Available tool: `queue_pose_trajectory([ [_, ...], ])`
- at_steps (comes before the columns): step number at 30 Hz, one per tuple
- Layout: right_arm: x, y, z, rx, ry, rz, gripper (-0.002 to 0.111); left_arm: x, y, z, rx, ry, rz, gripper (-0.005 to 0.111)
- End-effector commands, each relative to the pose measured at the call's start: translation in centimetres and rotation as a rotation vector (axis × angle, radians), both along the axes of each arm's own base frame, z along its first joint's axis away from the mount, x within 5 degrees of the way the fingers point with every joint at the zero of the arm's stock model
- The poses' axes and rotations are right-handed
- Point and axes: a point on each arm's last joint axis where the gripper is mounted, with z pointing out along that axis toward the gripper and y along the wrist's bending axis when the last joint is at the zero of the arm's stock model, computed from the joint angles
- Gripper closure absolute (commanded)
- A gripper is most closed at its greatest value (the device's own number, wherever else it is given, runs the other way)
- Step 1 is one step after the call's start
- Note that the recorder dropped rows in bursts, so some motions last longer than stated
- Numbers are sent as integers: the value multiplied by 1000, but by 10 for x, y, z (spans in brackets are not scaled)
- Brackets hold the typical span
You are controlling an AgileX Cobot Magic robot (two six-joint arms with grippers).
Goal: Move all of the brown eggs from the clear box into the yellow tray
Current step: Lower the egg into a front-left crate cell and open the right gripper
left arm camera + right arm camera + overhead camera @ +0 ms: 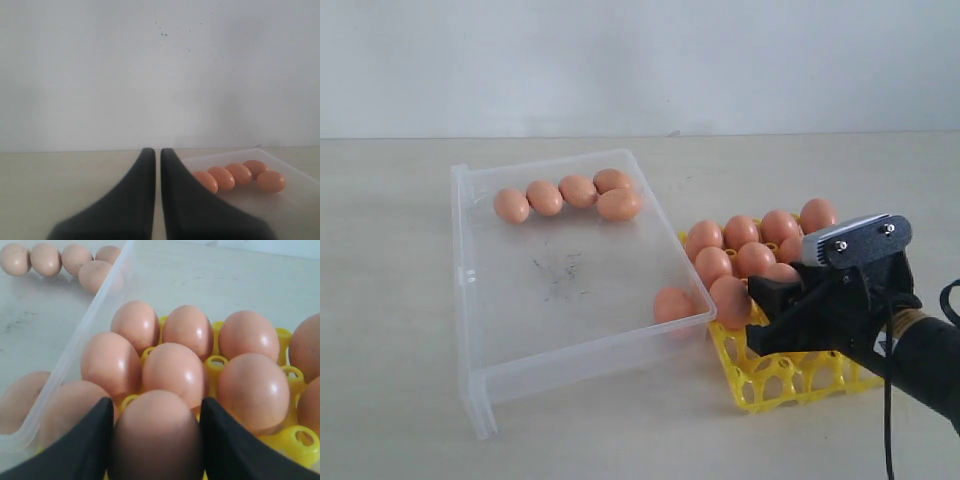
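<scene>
My right gripper (768,300) (156,410) is shut on a brown egg (156,435), low over the near part of the yellow tray (790,375) (295,440). In the exterior view the gripper mostly covers that egg. Several brown eggs (741,232) fill the tray's far rows. The clear box (470,300) holds a cluster of several eggs (578,191) (239,174) at its far end. One more egg (672,304) lies in its corner beside the tray. My left gripper (157,152) is shut on nothing, off to the side of the box and out of the exterior view.
The box and tray stand side by side on a pale tabletop (390,230), their walls almost touching. A white wall (640,60) rises behind the table. The tray's near cups (820,372) hold no eggs.
</scene>
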Motion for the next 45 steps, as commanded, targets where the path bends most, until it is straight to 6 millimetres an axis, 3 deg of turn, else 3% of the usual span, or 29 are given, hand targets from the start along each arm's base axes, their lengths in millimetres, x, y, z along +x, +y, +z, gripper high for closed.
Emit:
queue_pose_trajectory([
  [1, 12, 4, -5, -34, 121, -12, 109, 0, 0, 2, -1, -13, 2, 103],
  [17, 15, 4, -10, -94, 216, -13, 108, 0, 0, 2, -1, -13, 2, 103],
  [19, 16, 5, -9, -87, 204, -12, 98, 0, 0, 2, -1, -13, 2, 103],
  [22, 16, 5, -9, -88, 206, -12, 61, 0, 0, 2, -1, -13, 2, 103],
  [24, 16, 5, -9, -91, 197, -7, 50, 0, 0, 2, -1, -13, 2, 103],
  [29, 17, 5, 12, -80, 119, 3, 50, 0, 0, 2, -1, -13, 2, 103],
  [34, 7, -1, 60, -62, 36, -16, 50, 0, 0, 2, -1, -13, 2, 103],
  [37, 0, -5, 78, -67, 15, -19, 51, 0, 0, 2, -1, -13, 2, 103],
  [38, -4, -5, 83, -57, 33, -24, 62, 0, 0, 2, -1, -13, 2, 103],
  [40, -10, 1, 81, -51, 90, -4, 98, 0, 0, 2, -1, -13, 2, 103],
  [41, -16, 8, 74, -50, 158, 11, 107, 0, 0, 2, -1, -13, 2, 103],
  [45, -26, 23, 56, -113, 265, 76, 107, 0, 0, 2, -1, -13, 2, 103],
])
